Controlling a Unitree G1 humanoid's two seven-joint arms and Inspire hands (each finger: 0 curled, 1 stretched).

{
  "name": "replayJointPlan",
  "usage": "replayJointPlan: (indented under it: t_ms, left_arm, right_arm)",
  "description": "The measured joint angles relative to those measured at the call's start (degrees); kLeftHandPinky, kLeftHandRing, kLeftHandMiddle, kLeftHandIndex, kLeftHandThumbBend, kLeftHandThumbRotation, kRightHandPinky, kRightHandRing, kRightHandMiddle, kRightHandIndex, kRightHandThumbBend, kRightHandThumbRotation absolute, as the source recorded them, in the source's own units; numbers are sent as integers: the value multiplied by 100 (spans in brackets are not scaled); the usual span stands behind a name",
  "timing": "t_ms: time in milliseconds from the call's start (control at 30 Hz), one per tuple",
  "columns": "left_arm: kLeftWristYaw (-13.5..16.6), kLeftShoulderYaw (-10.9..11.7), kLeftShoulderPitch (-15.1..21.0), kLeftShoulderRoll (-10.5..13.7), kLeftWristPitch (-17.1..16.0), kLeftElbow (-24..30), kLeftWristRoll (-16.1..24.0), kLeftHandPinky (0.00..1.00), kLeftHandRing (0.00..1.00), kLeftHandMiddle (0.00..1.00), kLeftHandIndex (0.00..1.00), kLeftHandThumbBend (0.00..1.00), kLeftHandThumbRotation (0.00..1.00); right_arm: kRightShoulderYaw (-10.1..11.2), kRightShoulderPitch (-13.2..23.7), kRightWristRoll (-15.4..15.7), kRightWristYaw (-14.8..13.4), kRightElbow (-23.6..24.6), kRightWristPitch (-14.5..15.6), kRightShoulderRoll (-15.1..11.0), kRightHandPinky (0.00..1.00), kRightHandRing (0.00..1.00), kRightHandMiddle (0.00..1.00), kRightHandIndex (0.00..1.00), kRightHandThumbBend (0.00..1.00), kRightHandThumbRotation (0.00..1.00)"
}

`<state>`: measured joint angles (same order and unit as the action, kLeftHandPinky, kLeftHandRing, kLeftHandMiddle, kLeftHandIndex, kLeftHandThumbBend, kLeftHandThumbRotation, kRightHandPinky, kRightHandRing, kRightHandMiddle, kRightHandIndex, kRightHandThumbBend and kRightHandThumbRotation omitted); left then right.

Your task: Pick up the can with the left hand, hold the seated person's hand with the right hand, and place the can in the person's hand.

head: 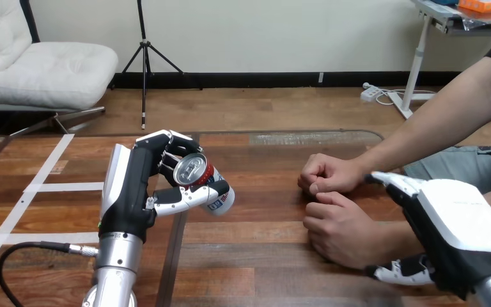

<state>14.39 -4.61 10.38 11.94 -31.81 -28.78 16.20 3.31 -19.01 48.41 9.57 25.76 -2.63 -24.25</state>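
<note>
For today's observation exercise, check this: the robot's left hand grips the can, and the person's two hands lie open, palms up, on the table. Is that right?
Not quite. The head view shows the left hand gripping the can, but the person's two hands lie on the table curled shut, not open, palms up.

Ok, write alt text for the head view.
The left robot hand grips a tilted can at the table's left. At right, the person's far fist and near fist rest on the table, and the right robot hand lies over the near wrist.
</note>
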Motion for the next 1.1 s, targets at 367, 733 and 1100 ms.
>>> replayJointPlan:
  t_ms: [367, 733, 1100]
  left_arm:
    - [1, 0, -36, -48, -62, 0, 20, 32, 38, 45, 46, 70, 0]
    - [-1, 2, -43, -78, -78, 0, 22, 32, 38, 44, 46, 69, 0]
    - [-10, 10, -45, -85, -86, -1, 22, 32, 38, 44, 46, 68, 0]
  right_arm:
    - [22, 126, 148, 448, 0, 288, -321, 76, 83, 84, 82, 86, 0]
    - [-39, 397, 367, 834, -13, 480, -580, 77, 83, 84, 81, 86, 0]
    - [-191, 841, 655, 1215, -263, 655, -772, 78, 82, 83, 80, 85, 0]
